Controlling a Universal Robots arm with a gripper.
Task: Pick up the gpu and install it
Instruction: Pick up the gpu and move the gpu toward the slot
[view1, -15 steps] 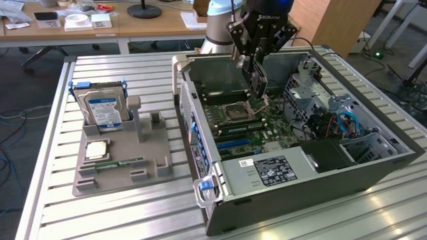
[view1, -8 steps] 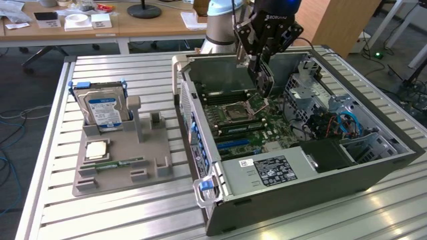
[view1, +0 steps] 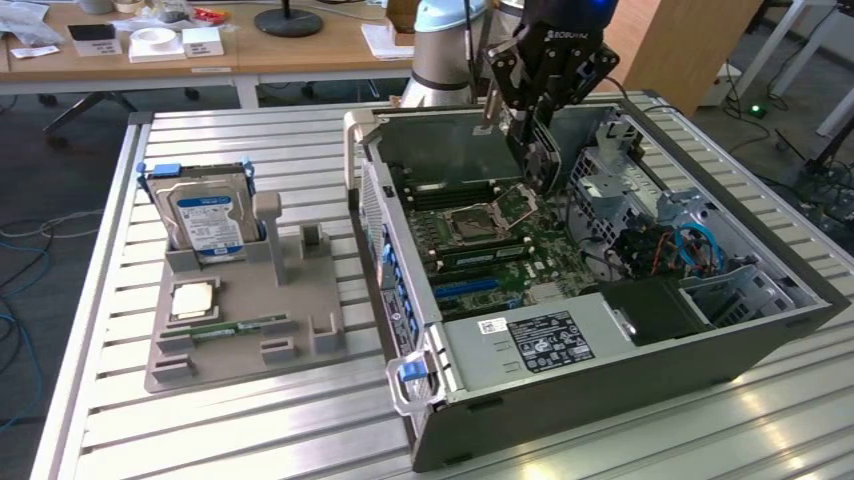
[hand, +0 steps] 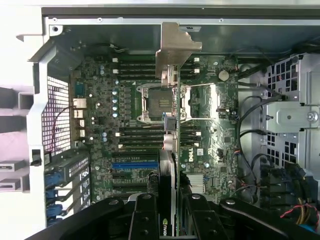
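The gpu (view1: 539, 158) hangs edge-down over the open computer case (view1: 747, 330), with my gripper (view1: 545, 100) shut on its upper part. In the wrist view the gpu (hand: 172, 125) shows edge-on as a thin green and dark strip running across the motherboard (hand: 100, 105), with its pale metal bracket (hand: 176, 47) at the far end. The black fingers (hand: 145, 215) clamp it from both sides near a green logo. The card is above the CPU socket (hand: 150, 102) and clear of the board. The blue expansion slot (hand: 132, 165) lies beside the card's line.
A grey parts fixture (view1: 300, 335) on the slatted table at the exterior view's left holds a blue-labelled hard drive (view1: 207, 215), a CPU (view1: 194, 298) and a RAM stick (view1: 240, 328). The case holds a power supply (view1: 534, 340), drive cages (hand: 295, 110) and cables (view1: 667, 250).
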